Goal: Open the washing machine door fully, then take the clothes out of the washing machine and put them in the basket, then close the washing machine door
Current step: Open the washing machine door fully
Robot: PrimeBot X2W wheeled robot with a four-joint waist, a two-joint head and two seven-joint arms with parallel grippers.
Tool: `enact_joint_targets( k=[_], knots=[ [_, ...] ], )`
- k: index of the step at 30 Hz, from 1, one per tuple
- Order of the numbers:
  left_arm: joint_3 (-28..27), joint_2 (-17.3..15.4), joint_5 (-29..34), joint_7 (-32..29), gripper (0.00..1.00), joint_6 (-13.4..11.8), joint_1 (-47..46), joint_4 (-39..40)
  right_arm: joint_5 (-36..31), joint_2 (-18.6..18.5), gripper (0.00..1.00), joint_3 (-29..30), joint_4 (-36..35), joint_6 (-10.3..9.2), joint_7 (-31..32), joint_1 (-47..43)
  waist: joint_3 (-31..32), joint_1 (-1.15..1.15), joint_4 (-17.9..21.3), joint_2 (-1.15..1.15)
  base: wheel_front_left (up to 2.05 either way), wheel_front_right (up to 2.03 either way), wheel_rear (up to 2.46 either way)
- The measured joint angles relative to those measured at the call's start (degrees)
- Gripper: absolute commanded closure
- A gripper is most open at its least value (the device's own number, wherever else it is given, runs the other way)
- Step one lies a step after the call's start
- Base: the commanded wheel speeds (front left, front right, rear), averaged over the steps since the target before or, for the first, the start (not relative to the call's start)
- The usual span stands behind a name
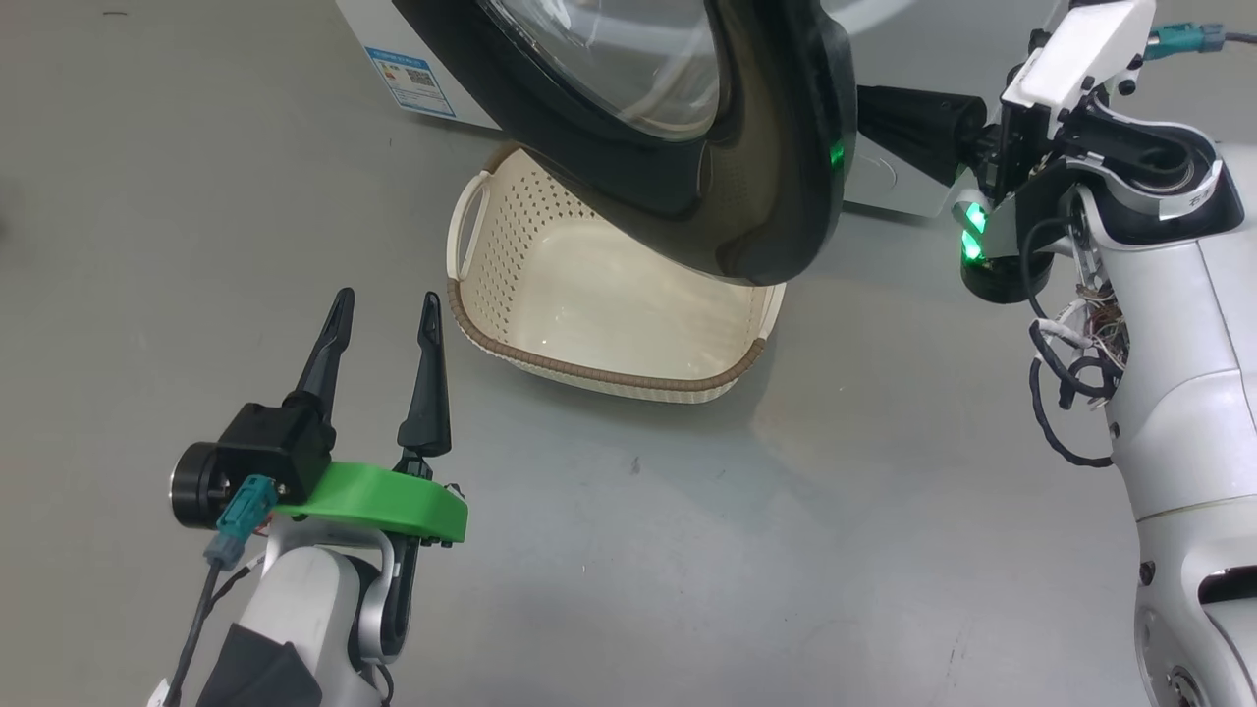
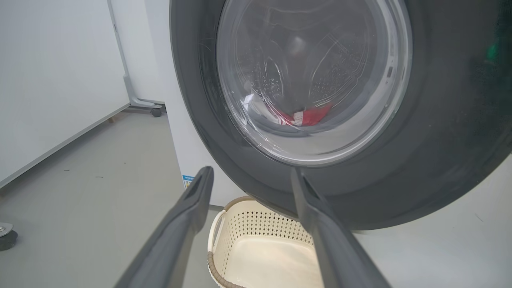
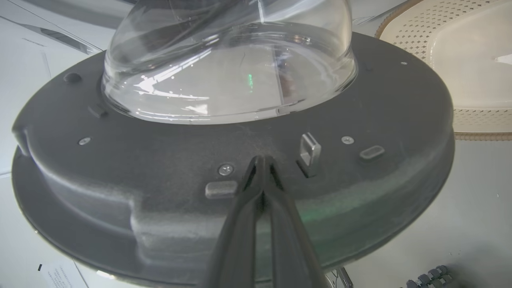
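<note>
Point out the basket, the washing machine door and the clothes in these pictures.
basket point(image 1: 589, 371), head view, on its brown front rim.
washing machine door point(image 1: 589, 172), head view, on the glossy black ring.
clothes point(image 2: 308, 116), left wrist view, on the red fabric seen through the door's glass.

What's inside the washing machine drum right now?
Through the washing machine door, red-and-white clothes lie low in the perforated drum. The door's black ring hides the drum's edges.

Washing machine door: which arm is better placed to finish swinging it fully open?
Right. The right gripper, fingers shut, has its tips at the inner face of the washing machine door. The left gripper hangs open beside the basket, facing the door's outer side.
</note>
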State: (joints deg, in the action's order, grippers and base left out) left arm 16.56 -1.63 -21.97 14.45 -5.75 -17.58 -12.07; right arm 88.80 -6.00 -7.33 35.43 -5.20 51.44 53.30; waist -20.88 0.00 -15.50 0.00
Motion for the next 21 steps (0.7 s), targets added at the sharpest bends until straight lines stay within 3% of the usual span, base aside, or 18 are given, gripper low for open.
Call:
enact_joint_targets(
  k=[21],
  knots=[
    [0.1,0.0,0.3,0.0,0.00,0.0,0.3,0.0,3.0,1.6,1.00,-4.6,-2.8,0.00,2.5,-5.2,1.4,0.00,-0.1,0.00,0.00,0.00,0.00]
  ],
)
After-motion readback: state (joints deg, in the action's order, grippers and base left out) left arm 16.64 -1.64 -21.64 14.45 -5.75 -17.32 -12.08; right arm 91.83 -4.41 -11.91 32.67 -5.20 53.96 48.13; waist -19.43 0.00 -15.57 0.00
